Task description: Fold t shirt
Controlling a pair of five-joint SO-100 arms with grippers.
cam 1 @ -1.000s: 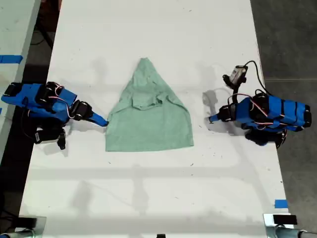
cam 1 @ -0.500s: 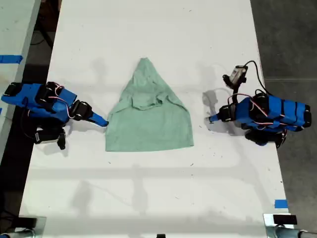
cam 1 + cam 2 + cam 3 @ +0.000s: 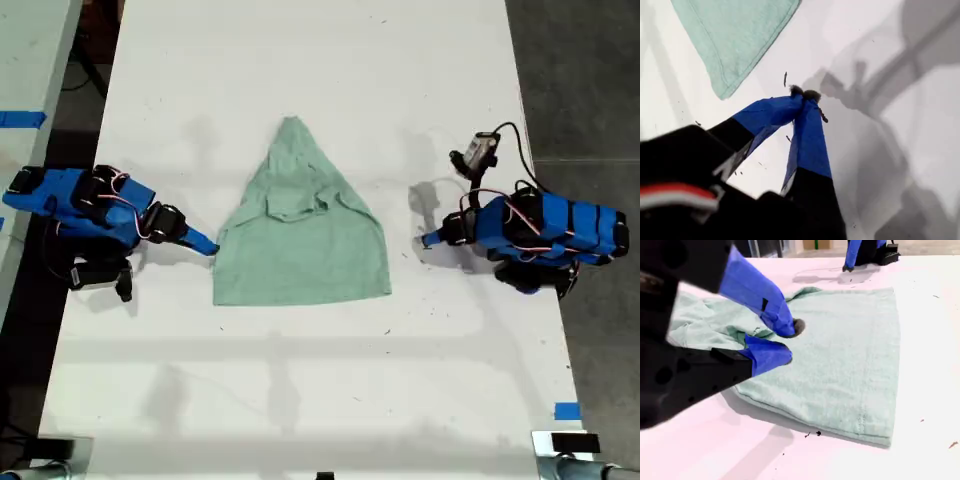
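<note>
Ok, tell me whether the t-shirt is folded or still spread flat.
Partly folded: the t shirt has both sleeves turned inward, tapering to a point at its top, with its lower half lying flat.

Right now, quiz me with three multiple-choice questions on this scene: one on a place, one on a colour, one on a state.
1. Where does the t shirt lie?
A. between my first gripper and my second gripper
B. under an arm's base
C. off the table
2. What colour is it?
A. white
B. pale mint green
C. red
3. How do my first gripper's jaws stand?
A. wide open
B. shut on the shirt
C. shut on nothing

Answers: A, one gripper flanks each side in the exterior view; B, it is green against white; C, the tips meet clear of the cloth.
</note>
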